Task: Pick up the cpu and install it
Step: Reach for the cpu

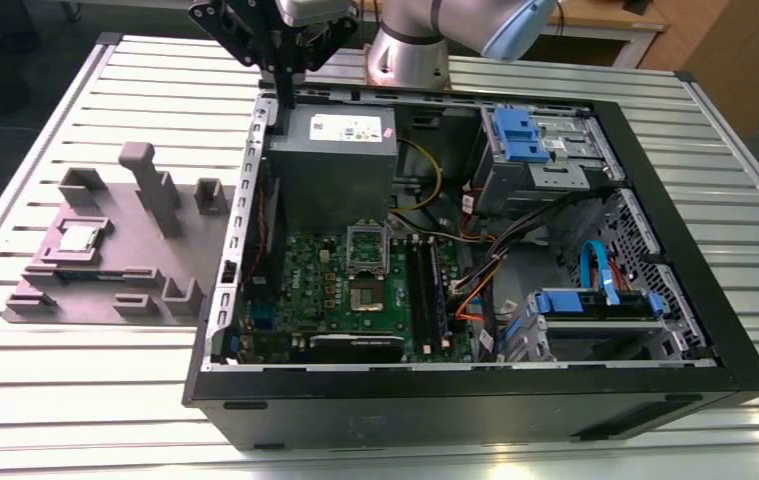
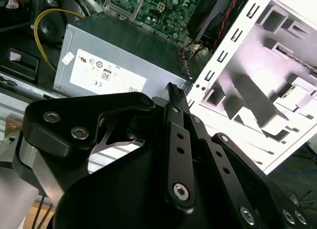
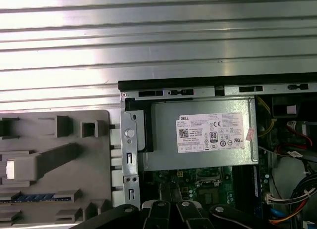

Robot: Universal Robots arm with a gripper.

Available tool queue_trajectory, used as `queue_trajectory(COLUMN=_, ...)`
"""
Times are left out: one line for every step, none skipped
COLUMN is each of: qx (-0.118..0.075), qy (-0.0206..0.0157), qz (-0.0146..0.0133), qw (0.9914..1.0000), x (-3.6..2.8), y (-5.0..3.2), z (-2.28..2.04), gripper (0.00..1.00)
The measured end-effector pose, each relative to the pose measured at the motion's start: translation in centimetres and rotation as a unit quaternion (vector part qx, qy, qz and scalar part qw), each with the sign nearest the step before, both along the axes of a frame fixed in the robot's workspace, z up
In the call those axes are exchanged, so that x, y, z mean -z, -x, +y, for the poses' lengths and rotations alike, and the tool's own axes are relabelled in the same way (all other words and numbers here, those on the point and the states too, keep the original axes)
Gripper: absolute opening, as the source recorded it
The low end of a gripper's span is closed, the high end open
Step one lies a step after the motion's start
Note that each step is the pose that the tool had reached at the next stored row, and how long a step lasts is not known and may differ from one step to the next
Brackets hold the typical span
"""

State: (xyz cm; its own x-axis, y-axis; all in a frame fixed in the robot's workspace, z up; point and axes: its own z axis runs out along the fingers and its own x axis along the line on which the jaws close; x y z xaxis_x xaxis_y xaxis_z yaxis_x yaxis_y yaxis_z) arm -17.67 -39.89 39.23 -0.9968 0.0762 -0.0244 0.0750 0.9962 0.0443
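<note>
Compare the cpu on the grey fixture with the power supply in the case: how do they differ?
The cpu is a small flat square; the power supply is a large box. The cpu lies outside the case in the grey fixture; the power supply sits inside it. The cpu's top is bare; the power supply bears a white label. Both are grey metal.

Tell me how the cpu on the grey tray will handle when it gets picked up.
The cpu is a thin flat square with a metal top: probably stiff and light. Its shiny top looks slippery, with little edge to grip. It lies flat in a pocket of the grey tray, so it likely won't roll or tip.
</note>
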Motion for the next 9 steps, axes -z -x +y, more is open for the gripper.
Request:
queue_trajectory(qx=0.0, qy=0.0, qz=0.0, qw=1.0, x=0.01, y=0.1, z=0.0, gripper=0.1)
queue_trajectory(qx=0.0, qy=0.0, qz=0.0, qw=1.0, x=0.01, y=0.21, z=0.0, gripper=0.1)
queue_trajectory(qx=0.0, qy=0.0, qz=0.0, qw=1.0, x=0.02, y=0.31, z=0.0, gripper=0.1)
queue_trajectory(qx=0.0, qy=0.0, qz=0.0, qw=1.0, x=0.03, y=0.42, z=0.0, gripper=0.1)
queue_trajectory(qx=0.0, qy=0.0, qz=0.0, qw=1.0, x=0.03, y=0.52, z=0.0, gripper=0.1)
queue_trajectory(qx=0.0, qy=0.0, qz=0.0, qw=1.0, x=0.04, y=0.61, z=0.0, gripper=0.1)
queue_trajectory(qx=0.0, qy=0.0, qz=0.0, qw=1.0, x=0.05, y=0.7, z=0.0, gripper=0.1)
queue_trajectory(qx=0.0, qy=0.0, qz=0.0, qw=1.0, x=0.05, y=0.78, z=0.0, gripper=0.1)
queue_trajectory(qx=0.0, qy=0.0, qz=0.0, qw=1.0, x=0.06, y=0.88, z=0.0, gripper=0.1)
